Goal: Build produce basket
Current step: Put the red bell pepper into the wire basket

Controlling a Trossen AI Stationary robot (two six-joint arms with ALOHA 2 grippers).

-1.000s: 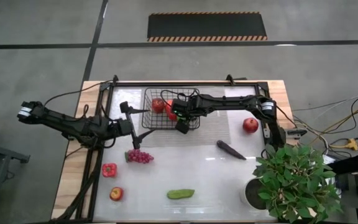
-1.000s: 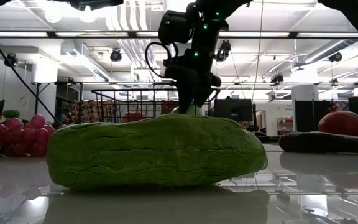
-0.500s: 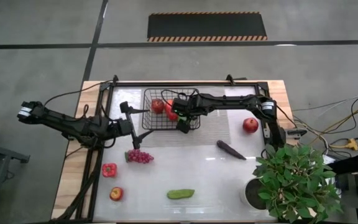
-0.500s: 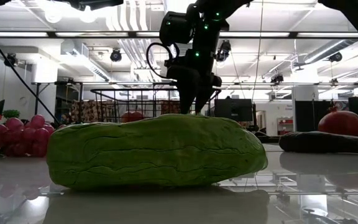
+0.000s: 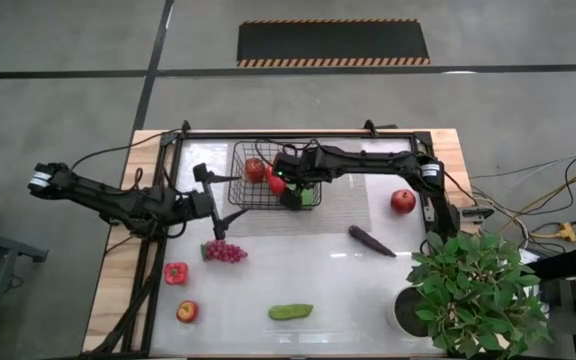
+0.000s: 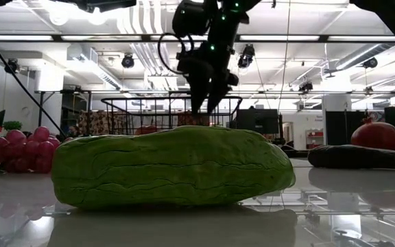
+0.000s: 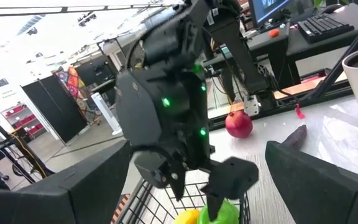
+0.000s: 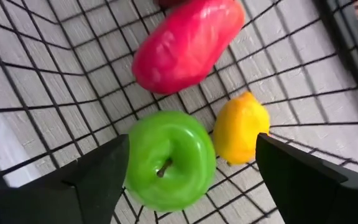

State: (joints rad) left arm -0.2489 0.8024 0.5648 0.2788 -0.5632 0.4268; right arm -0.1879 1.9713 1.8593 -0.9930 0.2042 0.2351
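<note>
The right end effector (image 5: pixel 290 196) is hanging spread and empty over the basket (image 5: pixel 240 190), green apple (image 8: pixel 169 160) lying directly below. The left end effector (image 5: pixel 211 208), also spread, is held high beside the left side of the basket, nearer the remaining produce.

White table (image 5: pixel 328 270) bears basket (image 5: pixel 243 190); cucumber (image 5: pixel 290 312); grapes (image 5: pixel 226 252).

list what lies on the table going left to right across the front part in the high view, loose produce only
red pepper → small apple → pinkish-red grapes → green cucumber → dark eggplant → red apple
</note>
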